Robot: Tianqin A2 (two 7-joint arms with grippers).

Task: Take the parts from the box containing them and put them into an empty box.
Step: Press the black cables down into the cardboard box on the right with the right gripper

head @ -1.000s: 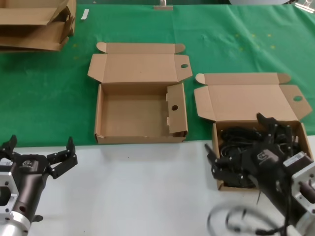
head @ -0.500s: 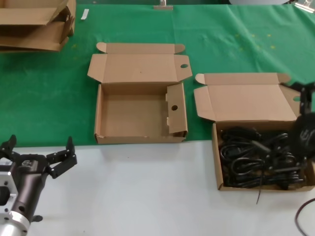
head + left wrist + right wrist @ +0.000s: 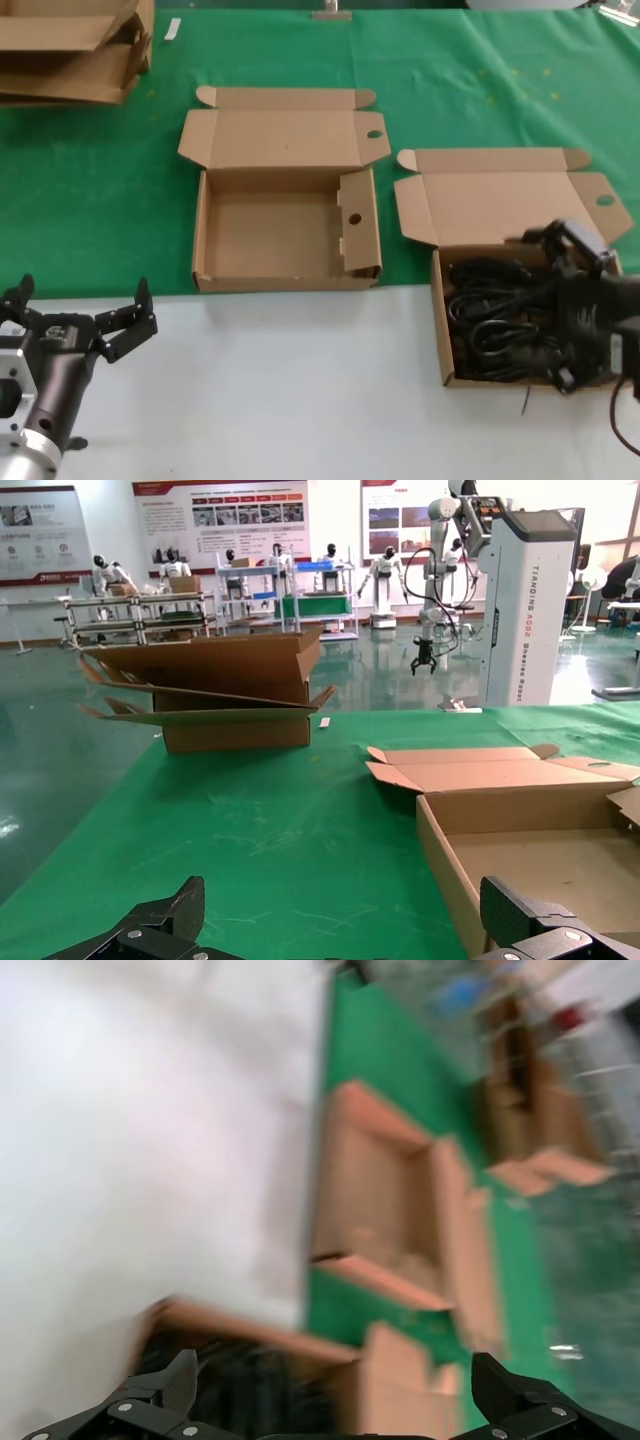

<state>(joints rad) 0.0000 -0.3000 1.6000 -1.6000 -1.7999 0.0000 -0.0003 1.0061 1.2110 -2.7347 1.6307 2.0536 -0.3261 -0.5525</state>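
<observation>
The black power cords [image 3: 490, 320] lie tangled in the box containing them [image 3: 437, 300] at the right, its lid folded back. The empty box [image 3: 270, 235] with the tall holed side flap [image 3: 354, 222] stands in the middle. My right gripper [image 3: 568, 305] is open and hangs over the right part of the cord box, empty. Its wrist view is blurred but shows the cords [image 3: 240, 1390] below the spread fingers [image 3: 165, 1390] and the empty box [image 3: 390, 1210] beyond. My left gripper [image 3: 78, 312] is open and parked at the front left; its wrist view shows the empty box's wall [image 3: 450, 850].
A stack of open cardboard boxes [image 3: 70, 50] lies at the far left corner and also shows in the left wrist view [image 3: 220, 695]. The cord box and the empty box sit at the green mat's [image 3: 100, 200] front edge; the white tabletop [image 3: 300, 390] lies in front.
My right gripper swung from the cord box's front out to the far right, then back over the box's right part. The left arm has not moved.
</observation>
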